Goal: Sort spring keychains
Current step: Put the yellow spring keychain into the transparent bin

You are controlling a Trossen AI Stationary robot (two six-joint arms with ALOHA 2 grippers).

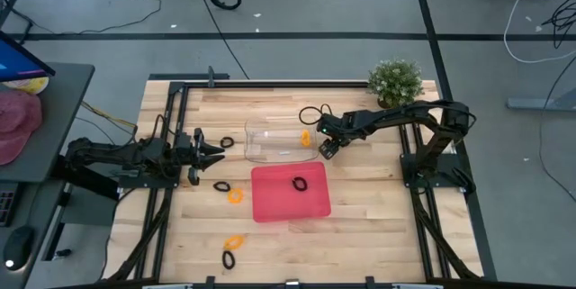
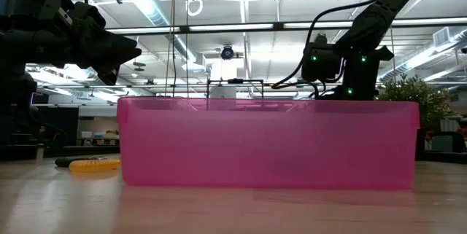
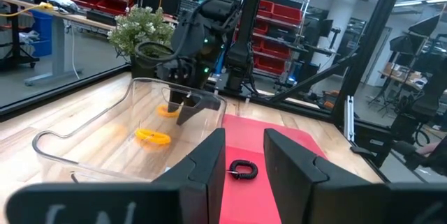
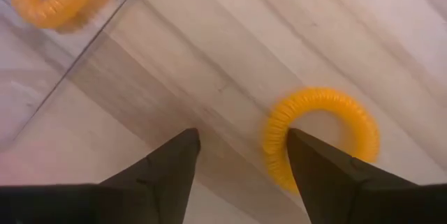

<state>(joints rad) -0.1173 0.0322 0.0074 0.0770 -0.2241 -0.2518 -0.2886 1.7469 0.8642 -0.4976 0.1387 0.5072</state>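
The right gripper (image 4: 241,155) is seen parted and empty just above the table beside the right end of the clear plastic tray (image 1: 261,149), with an orange coiled keychain (image 4: 320,137) just beside one fingertip and another orange coiled keychain (image 3: 153,137) lying inside that tray. In front of the clear tray, a black coiled keychain (image 1: 299,183) lies in the pink rectangular plastic tray (image 1: 270,203). To the clear tray's left, the left gripper (image 1: 212,153) is held with its fingers apart and nothing between them, near a further black coiled keychain (image 1: 226,142) on the wooden table (image 1: 360,199).
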